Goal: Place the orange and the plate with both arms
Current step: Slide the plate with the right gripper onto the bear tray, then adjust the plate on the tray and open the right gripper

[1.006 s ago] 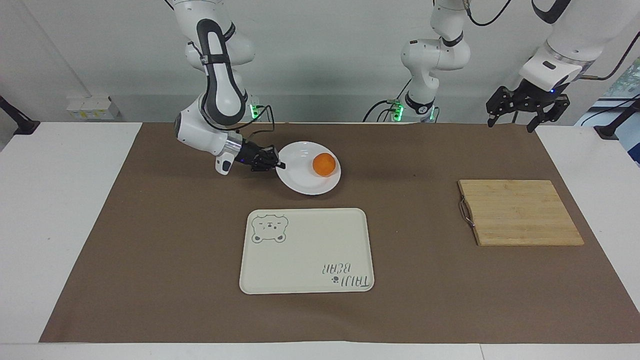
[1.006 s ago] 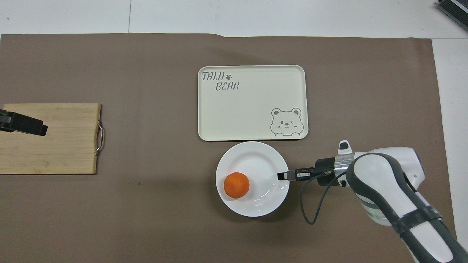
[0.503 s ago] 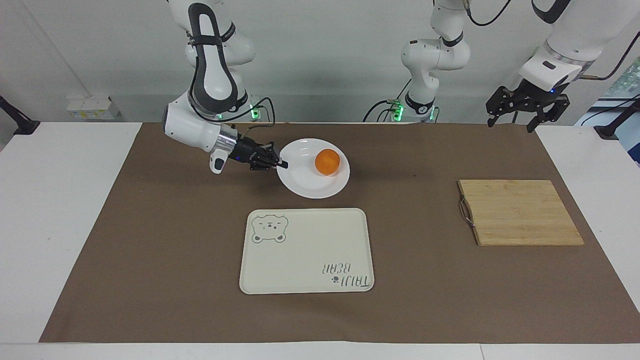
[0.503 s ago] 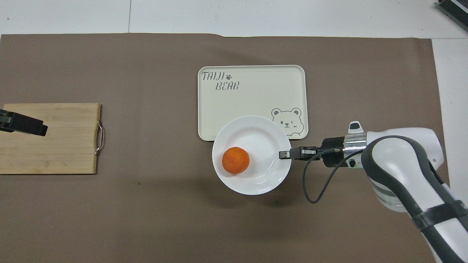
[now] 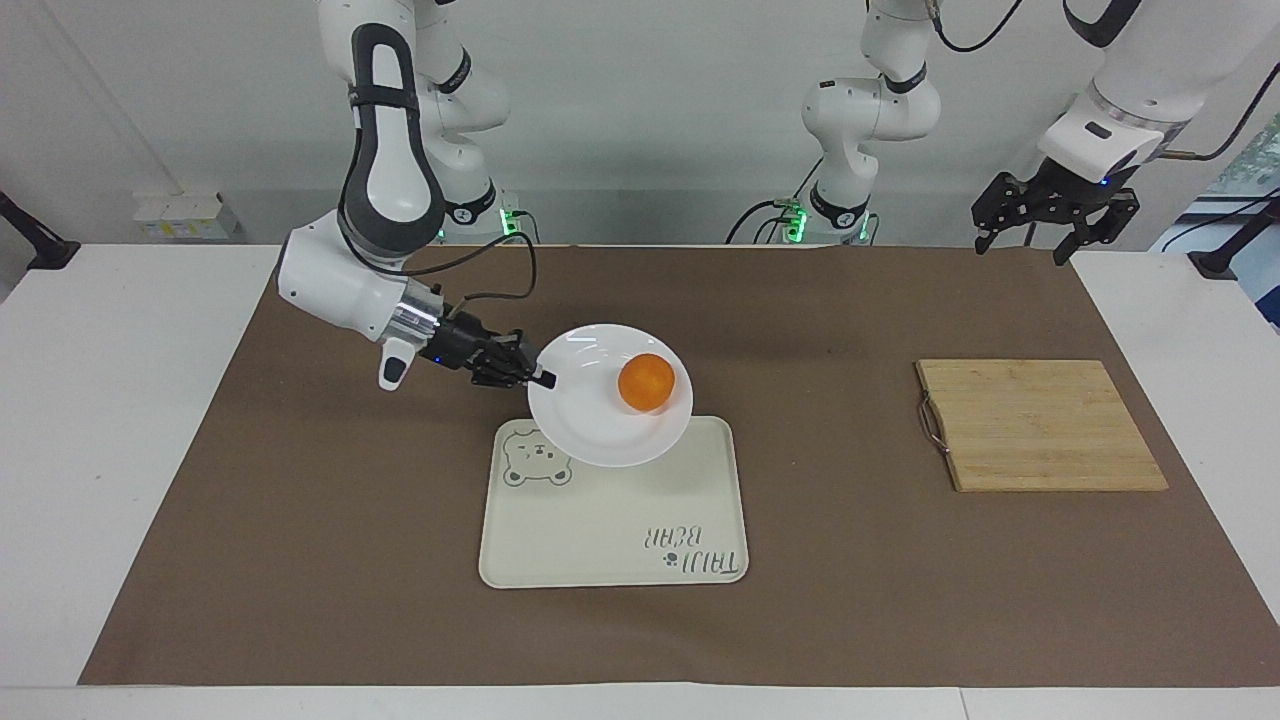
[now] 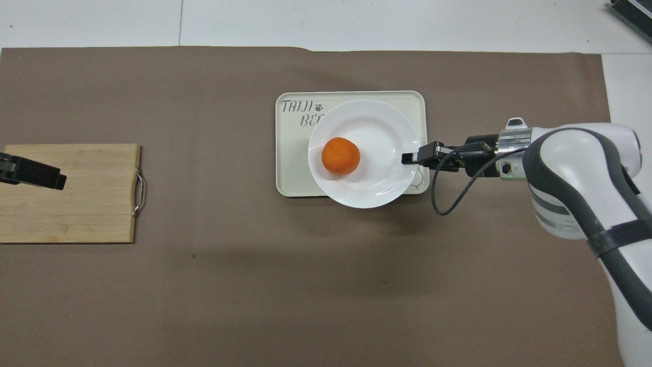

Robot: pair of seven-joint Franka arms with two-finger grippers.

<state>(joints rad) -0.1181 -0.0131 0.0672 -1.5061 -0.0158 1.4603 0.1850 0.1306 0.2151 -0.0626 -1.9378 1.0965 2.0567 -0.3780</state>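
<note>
Left pincer point(image 5: 1040, 225): it hangs in the air over the cutting board, at the left arm's end of the desk. Its fingers are spread apart and hold nothing. This arm waits.
Right pincer point(image 5: 540, 378): it is clamped on the rim of the plate, on the side toward the right arm's end of the desk. It reaches out at a downward slant.
Plate point(image 5: 590, 430): it is round, white and shiny. The right pincer holds it up in the air over the tray, tipped a little. From above it covers much of the tray and part of the bear picture.
Orange point(image 5: 646, 382): it is small, round and bright. It sits on the plate, on the part away from the pincer.
Tray point(image 5: 610, 530): it is cream with round corners and lies flat in the middle of the desk. It has a bear drawing and the words "TAIJI BEAR".
Cutting board point(image 5: 1040, 425): it is made of wood, with a small metal handle on one short side. It lies flat toward the left arm's end of the desk, well apart from the tray.
Desk point(image 5: 300, 560): a big brown mat covers most of its white top.
</note>
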